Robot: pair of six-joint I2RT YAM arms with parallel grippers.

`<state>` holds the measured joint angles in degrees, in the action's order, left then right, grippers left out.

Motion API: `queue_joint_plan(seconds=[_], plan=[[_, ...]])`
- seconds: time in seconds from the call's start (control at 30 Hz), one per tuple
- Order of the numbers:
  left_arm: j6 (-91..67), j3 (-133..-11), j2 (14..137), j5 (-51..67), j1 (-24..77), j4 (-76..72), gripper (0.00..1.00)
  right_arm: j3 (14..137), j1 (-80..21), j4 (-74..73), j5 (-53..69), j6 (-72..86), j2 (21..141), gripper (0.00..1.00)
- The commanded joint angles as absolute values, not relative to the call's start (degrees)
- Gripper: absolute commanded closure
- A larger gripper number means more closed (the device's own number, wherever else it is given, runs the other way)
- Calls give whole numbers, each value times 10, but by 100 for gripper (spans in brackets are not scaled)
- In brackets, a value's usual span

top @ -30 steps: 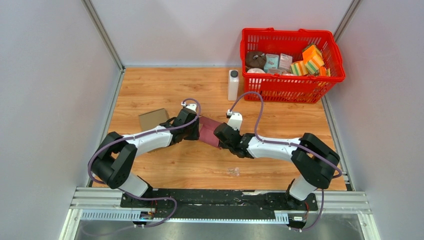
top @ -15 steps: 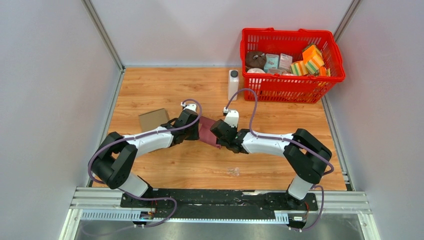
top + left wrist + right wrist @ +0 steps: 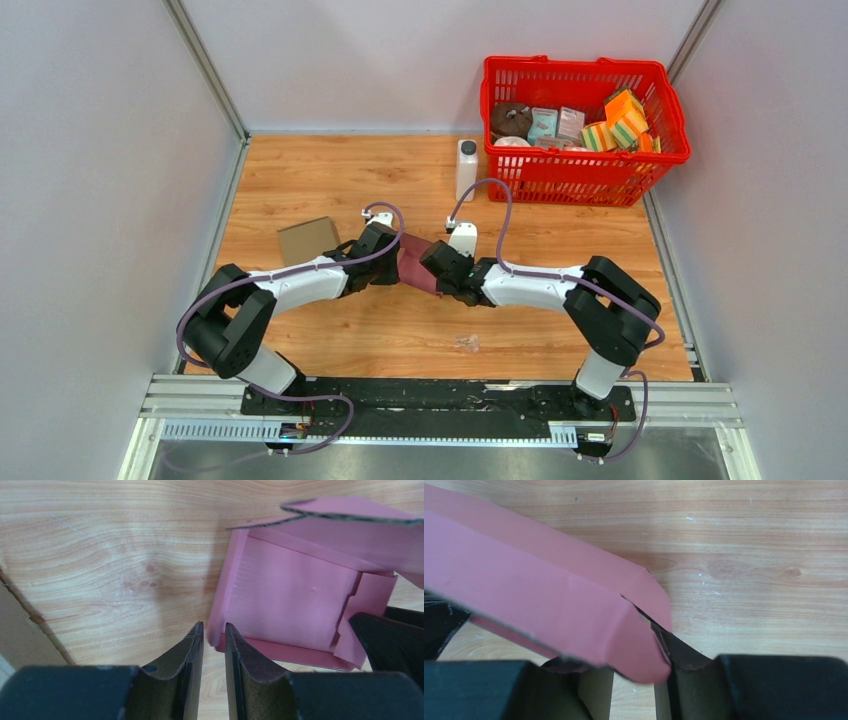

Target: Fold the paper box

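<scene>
Your pink box (image 3: pixel 417 263) sits mid-table, half folded; the right gripper (image 3: pixel 634 672) is closing on its flap at 3 o'clock to steady it; the left gripper (image 3: pixel 214 640), nearly closed and empty, touches the 9 o'clock wall.

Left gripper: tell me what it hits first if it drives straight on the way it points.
Probably the pink box. The left gripper has its fingers nearly shut, tips at the box's near left corner, so its wall edge comes first. Depth is unclear; it could slip just beside that corner onto bare table.
</scene>
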<state>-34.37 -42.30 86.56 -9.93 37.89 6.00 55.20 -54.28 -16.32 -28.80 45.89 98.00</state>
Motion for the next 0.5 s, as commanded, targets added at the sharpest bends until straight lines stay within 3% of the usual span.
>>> queue_joint_plan(seconds=[0.0,0.07,0.2,0.47], plan=[[-359,-414,843,-97,381,36,70,575,-541,-164,-293,466,1007,71],[-360,-409,838,-98,381,33,70,581,-542,-170,-299,458,1017,74],[-360,-407,828,-106,381,38,70,612,-544,-219,-321,432,1040,99],[-376,-384,804,-136,381,39,68,671,-574,-300,-344,399,1147,100]])
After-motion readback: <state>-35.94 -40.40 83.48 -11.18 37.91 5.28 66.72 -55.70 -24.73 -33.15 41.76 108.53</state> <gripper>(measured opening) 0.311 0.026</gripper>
